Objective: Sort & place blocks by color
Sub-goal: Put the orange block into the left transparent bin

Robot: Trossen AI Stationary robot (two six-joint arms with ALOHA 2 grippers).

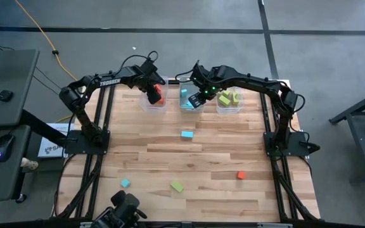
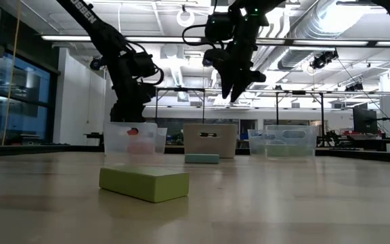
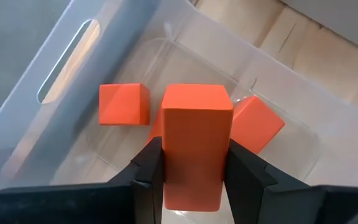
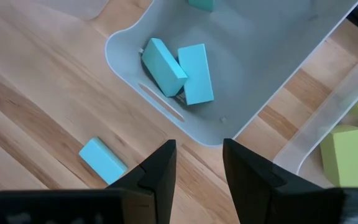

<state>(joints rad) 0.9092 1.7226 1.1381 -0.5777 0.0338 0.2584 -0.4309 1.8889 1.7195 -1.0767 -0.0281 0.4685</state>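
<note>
the left gripper (image 3: 191, 180) pinches a red-orange bar (image 3: 193, 149) above the left bin (image 1: 152, 103), where red-orange blocks (image 3: 124, 104) already lie; the step in hand looks like the drop, which calls for parting the fingers well inside the rim. the right gripper (image 4: 197, 168) hangs spread and empty above the middle bin (image 4: 253, 74), with a blue block (image 1: 187, 134) at its 6 o'clock on open wood. loose blocks, green (image 1: 177, 186), blue (image 1: 125, 183) and red-orange (image 1: 240, 175), lie near the table's 6 o'clock edge, well apart.
</note>
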